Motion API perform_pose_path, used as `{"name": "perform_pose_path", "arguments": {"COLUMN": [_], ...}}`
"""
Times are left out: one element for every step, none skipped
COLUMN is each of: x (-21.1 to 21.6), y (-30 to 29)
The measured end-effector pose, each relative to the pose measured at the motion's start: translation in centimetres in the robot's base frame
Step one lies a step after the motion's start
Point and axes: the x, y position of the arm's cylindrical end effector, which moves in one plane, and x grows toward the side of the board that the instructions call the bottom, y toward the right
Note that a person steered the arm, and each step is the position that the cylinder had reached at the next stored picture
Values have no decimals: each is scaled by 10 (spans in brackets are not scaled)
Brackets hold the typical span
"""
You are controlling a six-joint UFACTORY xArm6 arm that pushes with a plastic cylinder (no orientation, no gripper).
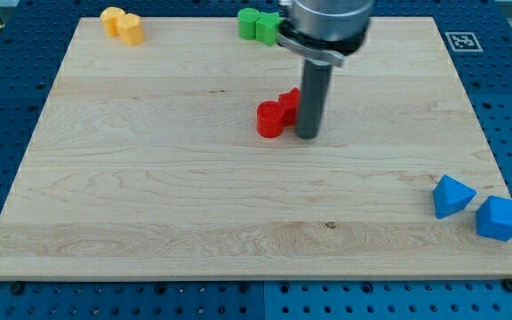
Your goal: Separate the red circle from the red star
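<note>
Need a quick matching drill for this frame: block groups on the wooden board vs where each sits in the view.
Things:
1. yellow blocks
2. green blocks
3. blue blocks
4. red circle and red star

Places:
A. view's bottom right
B. centre, touching, just left of my tip
C. view's top left
D. top edge, middle

Pairs: 1-C, 2-D, 3-A, 4-B

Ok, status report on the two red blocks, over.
My tip down just right of the reds. Red circle touching red star, not yet separated. Nothing else near them.

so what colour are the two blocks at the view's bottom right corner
Both blocks are blue, clear in the only camera view.
</note>
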Motion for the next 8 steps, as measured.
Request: {"name": "perform_pose_path", "arguments": {"x": [-11,-12,-19,-49,-60,-60,-58,-34], "y": [-40,-70,-104,-121,-150,-185,-207,-208]}}
